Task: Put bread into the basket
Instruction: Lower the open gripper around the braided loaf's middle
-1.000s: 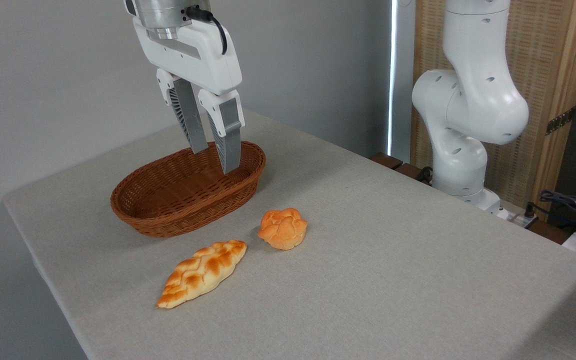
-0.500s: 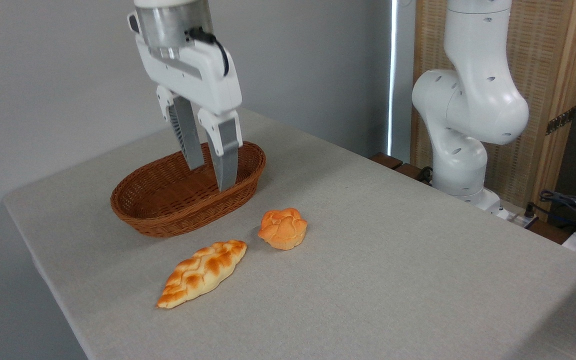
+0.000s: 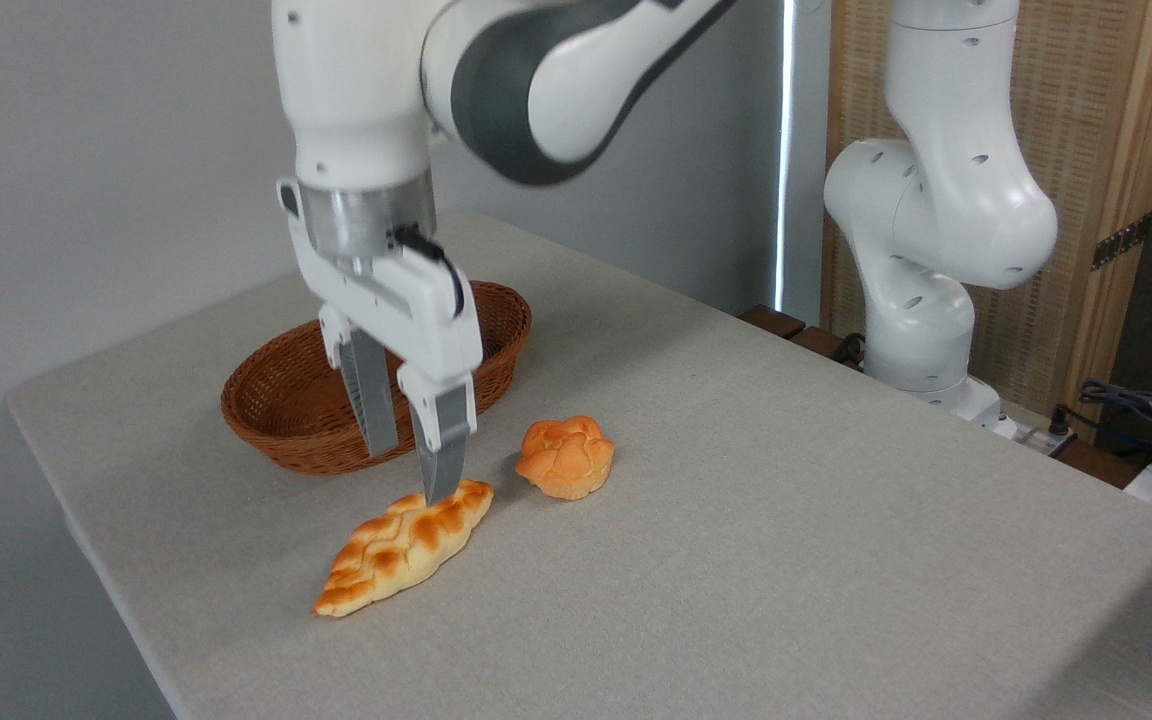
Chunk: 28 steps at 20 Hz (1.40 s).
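**Claw poised over braided loaf, basket waiting empty**

A grey-clothed table (image 3: 736, 520) carries three items: one oval wicker basket (image 3: 281, 405), one long braided bread (image 3: 402, 547) and one small round bun (image 3: 566, 457). A single white robot arm (image 3: 546, 70) reaches in from the right and bends down over the near side of the basket. Its gripper (image 3: 411, 470) hangs with the two fingers pointing down, parted and clasping nothing. The nearer fingertip (image 3: 441, 480) sits at the bread's upper right end; whether it touches the crust cannot be told from this angle. The bread lies flat on the cloth in front of the basket and apart from it, its long axis running from lower left to upper right, so most of the loaf stretches away from the claw toward the lower left. The likely next move is a descent to the loaf, fingers straddling its width, before closing. The bun rests just right of the bread's tip, close enough to be nudged. The basket holds nothing.
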Each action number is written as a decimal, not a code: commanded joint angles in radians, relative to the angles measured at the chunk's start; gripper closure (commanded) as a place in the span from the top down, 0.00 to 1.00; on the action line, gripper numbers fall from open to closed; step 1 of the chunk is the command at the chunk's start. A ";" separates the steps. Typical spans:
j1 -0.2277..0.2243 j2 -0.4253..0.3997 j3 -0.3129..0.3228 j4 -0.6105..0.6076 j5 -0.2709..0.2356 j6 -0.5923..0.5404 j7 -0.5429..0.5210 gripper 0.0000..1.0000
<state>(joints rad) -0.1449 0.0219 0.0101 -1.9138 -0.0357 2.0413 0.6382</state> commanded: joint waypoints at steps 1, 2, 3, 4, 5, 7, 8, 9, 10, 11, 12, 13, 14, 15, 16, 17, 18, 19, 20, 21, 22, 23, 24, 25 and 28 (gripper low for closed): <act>-0.013 0.030 0.001 -0.028 -0.006 0.071 -0.093 1.00; -0.015 0.038 -0.002 -0.028 -0.007 0.085 -0.118 1.00; -0.015 0.043 -0.004 -0.028 -0.007 0.089 -0.130 1.00; -0.016 0.050 -0.006 -0.028 -0.007 0.089 -0.130 1.00; -0.018 0.055 -0.006 -0.028 -0.007 0.091 -0.130 1.00; -0.021 0.067 -0.007 -0.028 -0.006 0.091 -0.130 1.00; -0.022 0.073 -0.009 -0.028 -0.006 0.089 -0.130 1.00; -0.036 0.081 -0.007 -0.030 0.000 0.089 -0.129 1.00; -0.038 0.081 -0.007 -0.028 0.002 0.089 -0.126 1.00; -0.038 0.081 -0.007 -0.028 0.002 0.089 -0.123 1.00; -0.038 0.081 -0.007 -0.028 0.002 0.089 -0.123 1.00; -0.038 0.082 -0.007 -0.028 0.002 0.089 -0.123 1.00; -0.039 0.085 -0.007 -0.030 0.002 0.089 -0.123 1.00; -0.039 0.087 -0.007 -0.028 0.002 0.089 -0.123 1.00; -0.039 0.089 -0.007 -0.030 0.003 0.089 -0.123 1.00; -0.039 0.087 -0.007 -0.030 0.005 0.086 -0.120 1.00; -0.039 0.086 -0.007 -0.030 0.017 0.085 -0.120 1.00; -0.039 0.086 -0.007 -0.030 0.034 0.085 -0.120 1.00; -0.039 0.087 -0.007 -0.030 0.048 0.085 -0.121 1.00; -0.039 0.087 -0.007 -0.036 0.052 0.083 -0.121 1.00; -0.039 0.087 -0.007 -0.042 0.053 0.085 -0.121 1.00; -0.041 0.089 -0.007 -0.044 0.059 0.085 -0.121 1.00; -0.042 0.090 -0.007 -0.044 0.059 0.085 -0.121 1.00; -0.042 0.092 -0.007 -0.045 0.059 0.085 -0.121 1.00; -0.053 0.092 -0.007 -0.050 0.059 0.085 -0.123 1.00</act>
<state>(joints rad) -0.1841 0.1183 -0.0012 -1.9506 0.0084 2.1124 0.5257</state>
